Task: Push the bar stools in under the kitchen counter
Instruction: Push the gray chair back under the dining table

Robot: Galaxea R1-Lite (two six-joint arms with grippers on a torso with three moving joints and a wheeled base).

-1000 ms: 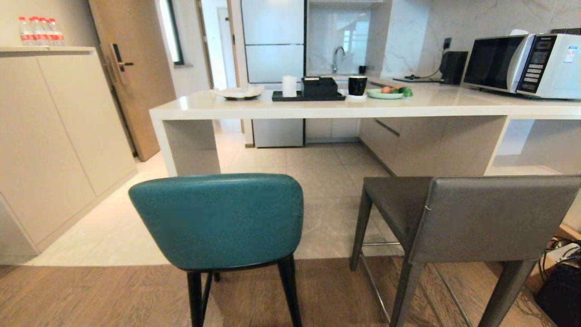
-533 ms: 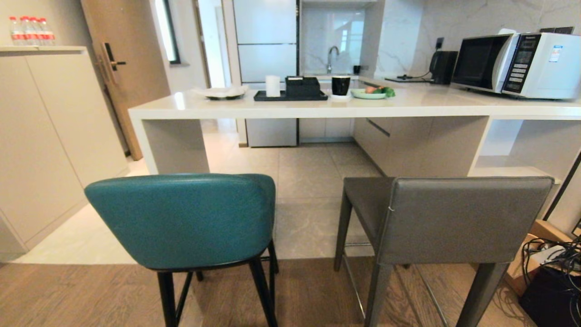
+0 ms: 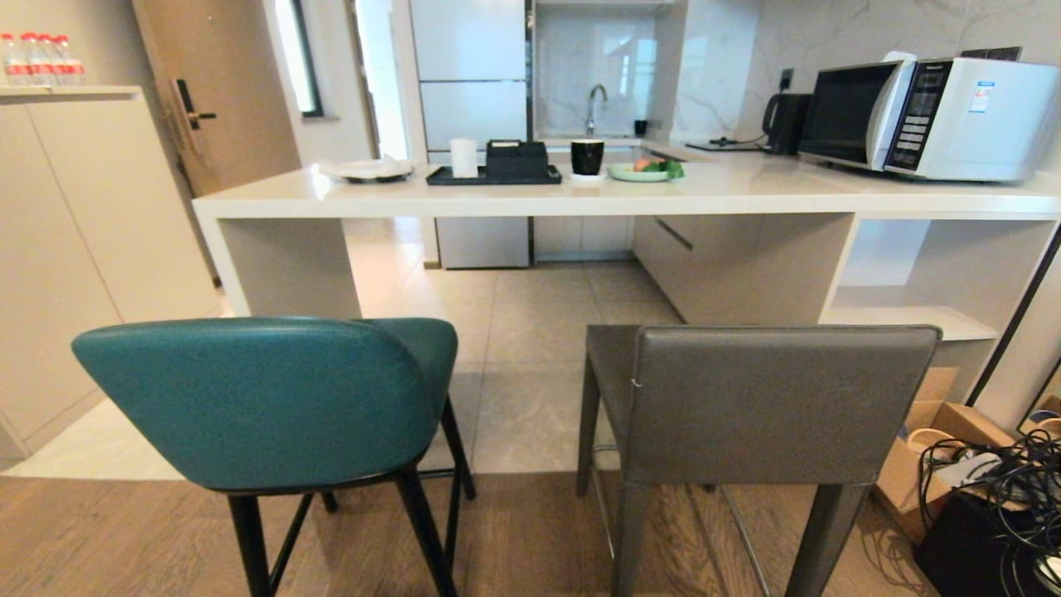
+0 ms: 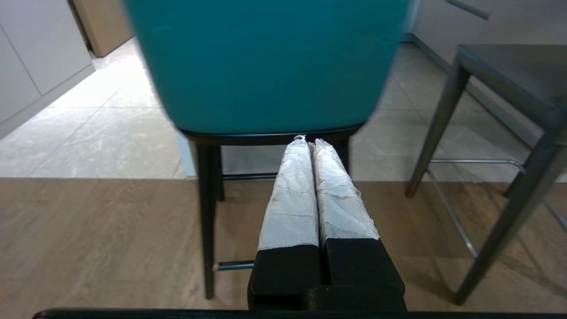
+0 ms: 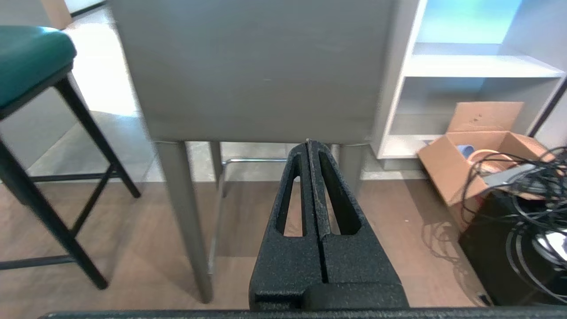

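**Stools still out, robot lined up behind them**

Kitchen counter (image 3: pixel 530 199) runs across the room w/ an open bay underneath. Both bar stools stand well short of it, half on the wood floor, backs toward the robot: teal stool (image 3: pixel 249 398) on its left, grey stool (image 3: pixel 771 406) on its right, a gap between them.

Risks, as I judge them: push lands high on a backrest, so the tall stool could tip fwd rather than slide, esp. if legs catch at the wood-to-tile seam. Grey stool sits near the shelf unit (image 3: pixel 920 307); an off-centre shove may swing it into that. Cable tangle (image 3: pixel 1011 497) and cardboard box (image 3: pixel 937 439) could snag the base.

Left gripper (image 4: pixel 308 141): fingers pressed together, empty, pointing level at the teal seat's lower edge. Right gripper (image 5: pixel 310 142): fingers together too, aimed at the grey backrest's bottom edge. Contact: can't tell.
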